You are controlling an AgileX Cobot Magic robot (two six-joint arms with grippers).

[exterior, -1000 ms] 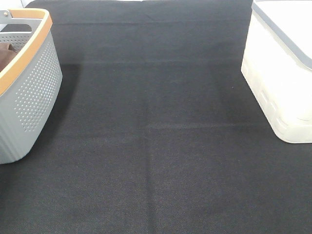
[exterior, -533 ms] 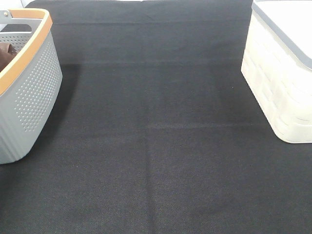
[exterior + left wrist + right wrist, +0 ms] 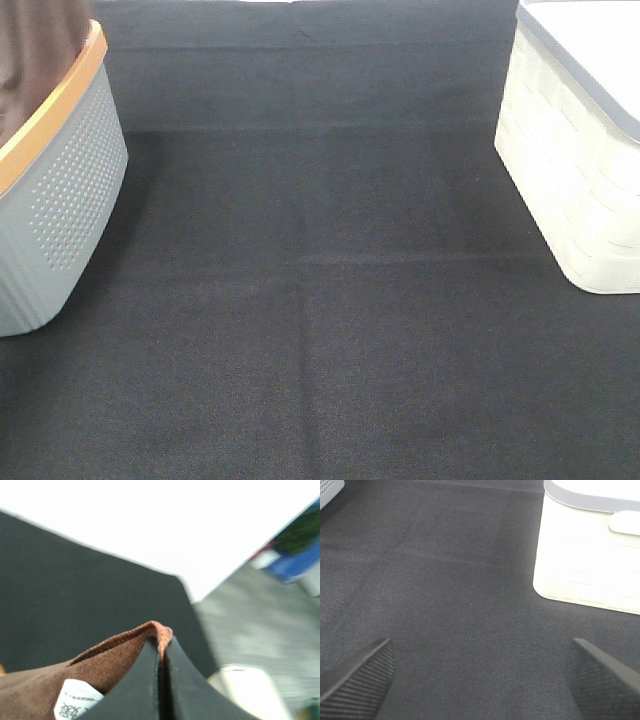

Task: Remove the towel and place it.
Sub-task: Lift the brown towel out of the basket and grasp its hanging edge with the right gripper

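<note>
The reddish-brown towel (image 3: 35, 55) hangs above the grey basket (image 3: 70, 190) at the far left of the exterior high view, its upper part cut off by the frame edge. In the left wrist view my left gripper (image 3: 161, 647) is shut on the towel's hemmed corner (image 3: 120, 652), with the small white tag (image 3: 75, 705) just below. The left gripper itself is out of the exterior view. My right gripper (image 3: 480, 670) is open and empty, low over the black mat, with its two fingertips (image 3: 357, 677) wide apart.
The grey perforated basket has an orange rim (image 3: 60, 100). A white lidded box (image 3: 580, 160) stands at the right edge, also in the right wrist view (image 3: 590, 545). A black mat (image 3: 320, 300) covers the table between them.
The towel has risen out of the basket and now hangs above its rim, covering the basket's inside. Before, only a dark cloth showed inside the basket. The right side has not changed.
</note>
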